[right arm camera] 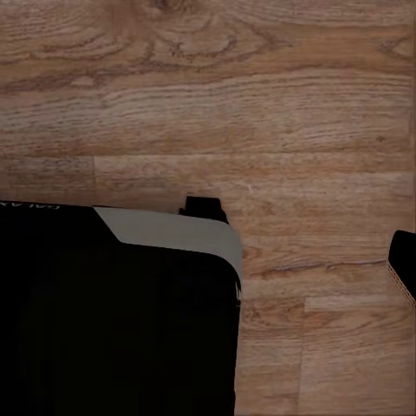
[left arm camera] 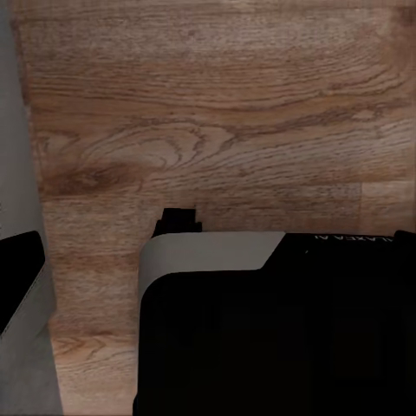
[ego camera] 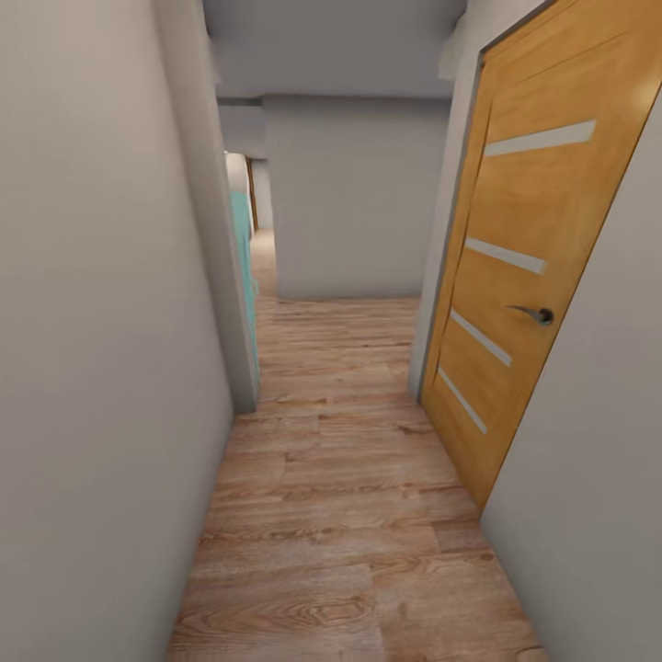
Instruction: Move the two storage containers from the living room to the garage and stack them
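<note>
Faint upside-down lettering, seemingly "GALAXEA", on the robot's black base point(left arm camera: 347, 238); otherwise illegible.

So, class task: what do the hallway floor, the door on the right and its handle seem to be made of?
Floor: wood planks, or a wood-look laminate, matt; grain swirls and board seams show.
Door: orange-toned wood or veneer, smooth, with pale inset strips, perhaps frosted glass.
Handle: dark grey lever, probably metal; too small to be sure.
</note>
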